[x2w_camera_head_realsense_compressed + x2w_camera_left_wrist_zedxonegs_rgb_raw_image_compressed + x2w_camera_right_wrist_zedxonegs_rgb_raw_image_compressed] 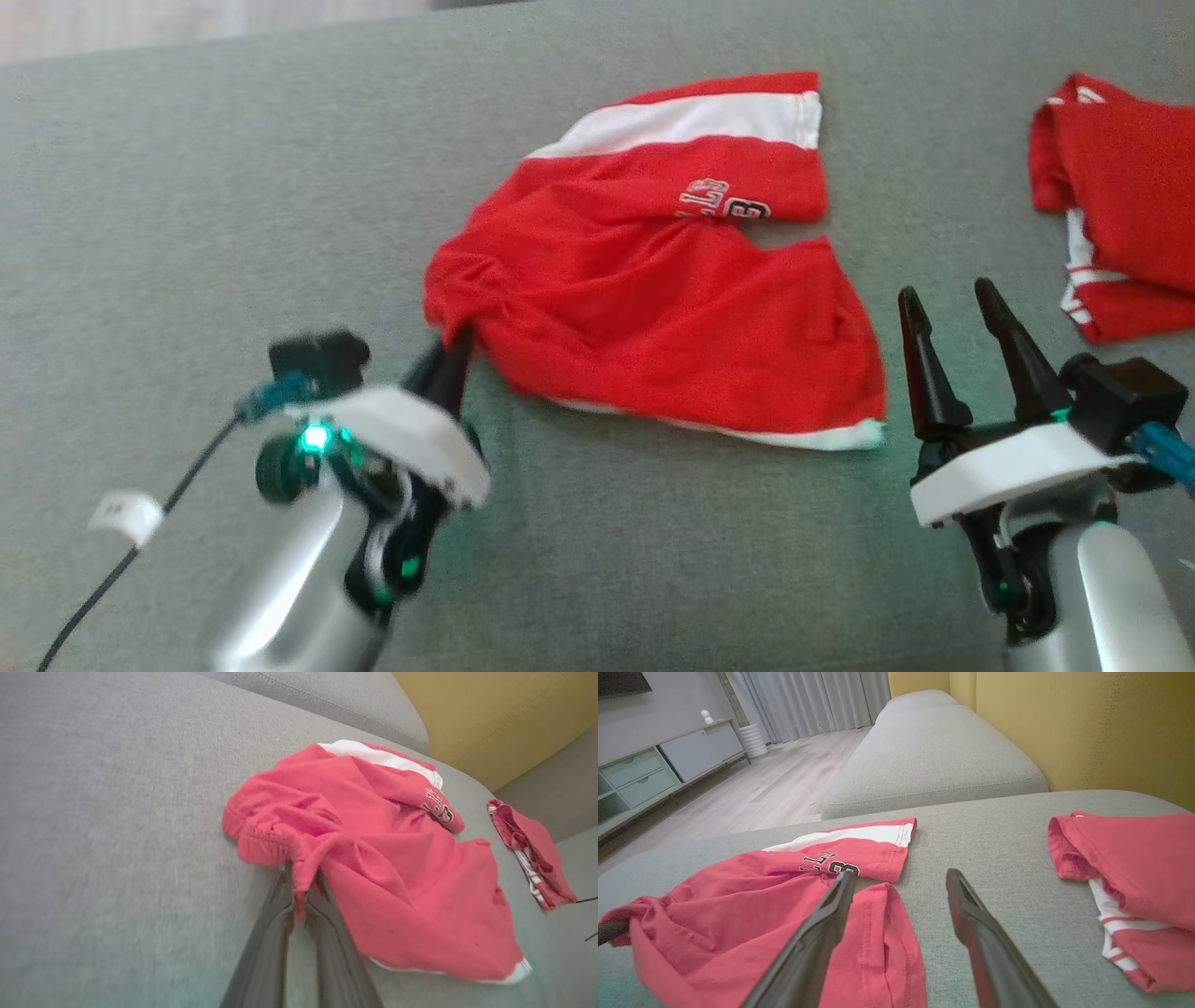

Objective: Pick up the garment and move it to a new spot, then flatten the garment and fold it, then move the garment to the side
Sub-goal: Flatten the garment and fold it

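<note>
**Fig.** Red jersey-knit shorts [653, 317], with white side bands and a printed numeral, are lying crumpled on the grey woven sofa cushion [233, 187]. The left tool [457, 341] is clenching a narrow fold of the gathered elastic waistband at the shorts' left edge. The right tool [948, 294] is standing released, its tapered dark fingers just beside the shorts' right hem and gripping nothing.

Likely hazards:
- So small a pinch of thin, stretchy cloth may be working loose under the garment's weight.
- A lift from one point is apt to be twisting the legs together, hampering flattening.
- The spread fingers may be catching the hem.

A second, folded red-and-white garment [1130, 205] is resting well to the right of the shorts; a wide swing risks disturbing it.
</note>
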Motion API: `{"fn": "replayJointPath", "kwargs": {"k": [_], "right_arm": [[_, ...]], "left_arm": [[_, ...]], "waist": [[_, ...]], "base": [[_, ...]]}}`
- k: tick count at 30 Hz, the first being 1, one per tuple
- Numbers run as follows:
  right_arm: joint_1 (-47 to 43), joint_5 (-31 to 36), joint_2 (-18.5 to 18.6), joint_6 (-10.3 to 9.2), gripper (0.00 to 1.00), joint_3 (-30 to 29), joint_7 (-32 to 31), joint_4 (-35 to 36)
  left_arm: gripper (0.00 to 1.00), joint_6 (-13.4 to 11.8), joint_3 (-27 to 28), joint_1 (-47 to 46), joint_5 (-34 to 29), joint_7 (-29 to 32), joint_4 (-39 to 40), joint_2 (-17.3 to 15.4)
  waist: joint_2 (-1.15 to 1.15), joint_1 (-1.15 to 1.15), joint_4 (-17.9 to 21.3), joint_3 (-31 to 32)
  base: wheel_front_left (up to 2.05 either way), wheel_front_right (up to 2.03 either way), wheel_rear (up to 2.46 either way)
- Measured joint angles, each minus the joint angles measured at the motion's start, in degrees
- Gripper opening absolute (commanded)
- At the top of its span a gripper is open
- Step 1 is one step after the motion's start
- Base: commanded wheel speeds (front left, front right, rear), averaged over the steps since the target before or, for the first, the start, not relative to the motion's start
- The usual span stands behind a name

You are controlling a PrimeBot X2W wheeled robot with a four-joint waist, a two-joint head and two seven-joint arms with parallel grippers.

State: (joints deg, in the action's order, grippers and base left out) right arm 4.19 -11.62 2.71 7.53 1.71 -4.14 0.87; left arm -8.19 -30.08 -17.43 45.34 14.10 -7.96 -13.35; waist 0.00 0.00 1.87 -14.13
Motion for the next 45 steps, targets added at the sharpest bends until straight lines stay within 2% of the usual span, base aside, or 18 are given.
{"fn": "replayJointPath", "kwargs": {"k": [6, 11, 16, 17, 18, 22, 25, 28, 33, 36, 38, 41, 45], "right_arm": [[1.2, 0.0, 0.0, 0.0, 1.0, 0.8, 0.0, 0.5], [1.2, 0.0, 0.0, 0.0, 1.0, 1.0, 0.0, 0.5], [1.4, 0.0, 0.0, 0.0, 1.0, 1.7, 0.0, 0.3], [1.5, 0.0, 0.0, 0.0, 1.0, 1.8, 0.0, 0.2], [1.5, 0.0, 0.0, 0.0, 1.0, 1.9, 0.0, 0.1], [1.5, -0.3, 0.0, 0.0, 1.0, 1.8, 0.0, -0.1], [1.4, -0.3, 0.0, 0.0, 1.0, 1.0, 0.0, -0.1], [1.2, -0.3, 0.0, 0.0, 1.0, 0.2, -0.4, -0.1], [0.8, -0.3, 0.0, 0.0, 1.0, -0.2, -1.1, -0.2], [0.0, -0.3, 0.0, 0.0, 1.0, -0.2, -2.0, -0.3], [-0.5, -0.4, 0.0, 0.0, 1.0, -0.1, -2.5, -0.5], [-2.0, -0.6, 0.0, 0.0, 1.0, 0.0, -4.6, -1.6], [-3.0, -1.0, 0.0, 0.0, 1.0, 0.9, -7.5, -3.2]], "left_arm": [[0.0, 1.7, 0.9, -9.7, -1.8, -7.6, -15.0, 4.4], [0.0, 1.6, 1.1, -14.4, -5.1, -13.9, -24.2, 6.3], [0.0, -1.9, 0.6, -18.6, -9.2, -20.1, -32.9, 7.4], [0.35, -1.8, 0.6, -19.1, -9.1, -20.7, -34.2, 7.7], [1.0, -0.8, 0.6, -19.2, -9.0, -21.0, -34.9, 8.0], [1.0, 2.9, -0.1, -18.8, -7.6, -22.9, -36.5, 9.4], [1.0, 5.8, -0.1, -16.6, -7.0, -25.4, -35.5, 8.9], [1.0, 6.8, -0.1, -12.7, -7.1, -26.9, -32.3, 7.0], [1.0, 7.7, 0.0, -5.6, -8.1, -27.9, -25.6, 2.1], [1.0, 7.2, 1.0, -1.3, -8.2, -27.9, -21.0, -0.5], [1.0, 6.6, 1.8, 0.1, -8.2, -28.1, -19.4, -1.2], [1.0, 5.0, 4.9, 4.1, -8.3, -28.4, -14.2, -3.2], [1.0, 2.6, 10.1, 8.5, -9.6, -28.4, -6.4, -4.3]], "waist": [[0.0, 0.0, 2.4, -2.0], [0.0, 0.01, 3.3, -3.1], [0.0, 0.0, 3.0, -2.7], [0.0, 0.0, 2.9, -2.5], [0.0, 0.0, 2.8, -2.3], [0.0, 0.0, 2.2, -1.3], [0.0, 0.0, 1.3, -0.3], [0.0, 0.0, 0.6, 0.7], [0.0, -0.01, -0.5, 2.6], [0.0, -0.01, -1.0, 3.8], [0.0, -0.01, -1.1, 4.2], [0.0, -0.01, -1.6, 5.1], [0.0, -0.01, -2.1, 5.8]], "base": [[0.0, 0.0, 0.0], [0.0, 0.0, 0.0], [0.0, 0.0, 0.0], [0.0, 0.0, 0.0], [0.0, 0.0, 0.0], [0.0, 0.0, 0.0], [0.0, 0.0, 0.0], [0.0, 0.0, 0.0], [0.0, 0.0, 0.0], [0.0, 0.0, 0.0], [0.0, 0.0, 0.0], [0.0, 0.0, 0.0], [0.0, 0.0, 0.0]]}}
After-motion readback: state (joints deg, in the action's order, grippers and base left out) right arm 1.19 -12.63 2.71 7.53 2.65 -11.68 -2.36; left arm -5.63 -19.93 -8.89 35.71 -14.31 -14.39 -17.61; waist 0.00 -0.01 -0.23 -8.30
